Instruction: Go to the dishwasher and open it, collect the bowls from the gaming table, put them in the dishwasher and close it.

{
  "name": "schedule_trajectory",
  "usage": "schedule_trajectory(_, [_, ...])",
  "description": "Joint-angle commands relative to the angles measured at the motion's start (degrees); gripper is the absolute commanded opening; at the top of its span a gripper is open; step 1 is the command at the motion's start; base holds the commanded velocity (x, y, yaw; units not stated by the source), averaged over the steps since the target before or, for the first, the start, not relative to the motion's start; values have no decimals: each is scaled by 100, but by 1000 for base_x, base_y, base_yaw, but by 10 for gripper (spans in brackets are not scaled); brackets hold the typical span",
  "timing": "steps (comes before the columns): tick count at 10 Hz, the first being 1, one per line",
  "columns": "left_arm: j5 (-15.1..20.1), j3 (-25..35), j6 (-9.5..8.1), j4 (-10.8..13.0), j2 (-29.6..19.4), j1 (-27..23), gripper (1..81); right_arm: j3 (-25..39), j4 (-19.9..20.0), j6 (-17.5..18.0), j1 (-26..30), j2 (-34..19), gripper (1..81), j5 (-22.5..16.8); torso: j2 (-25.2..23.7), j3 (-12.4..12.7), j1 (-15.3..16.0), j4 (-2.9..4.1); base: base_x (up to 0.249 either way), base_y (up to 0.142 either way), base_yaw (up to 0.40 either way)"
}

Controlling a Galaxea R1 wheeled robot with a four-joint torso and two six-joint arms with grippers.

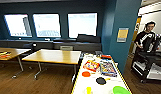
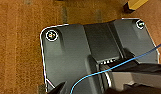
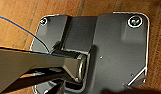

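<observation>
The gaming table, with a white top and yellow rim, stands at the lower right of the head view, close in front of me. A wide lime-green bowl lies on its near right end. A small yellow thing lies near the left rim; I cannot tell whether it is a bowl. The dishwasher is out of view. Both wrist views look down on my own dark plate over the wooden floor.
An orange disc, a black disc and colourful game boxes also lie on the gaming table. Two wooden tables stand to the left. A teal pillar rises behind; a person stands at a black cart on the right.
</observation>
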Motion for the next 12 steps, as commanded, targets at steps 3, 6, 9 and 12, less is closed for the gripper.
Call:
schedule_trajectory(3, [240, 27, 9, 39, -1, -317, 811, 2605, 60, 329, 82, -2210, 811, 777, 0, 0, 0, 0, 0, 0, 0])
schedule_trajectory(6, [231, 27, 9, 4, 26, -317, 811, 3589, 52, 1304, 108, -3239, 811, 1383, 0, 0, 0, 0, 0, 0, 0])
schedule_trajectory(9, [231, 27, 9, -22, 70, -317, 811, 4773, 43, 2086, 196, -4606, 811, 1980, 0, 0, 0, 0, 0, 0, 0])
schedule_trajectory(12, [222, 27, 0, -22, 87, -317, 811, 5814, 43, 2395, 459, -5797, 811, 2254, 0, 0, 0, 0, 0, 0, 0])
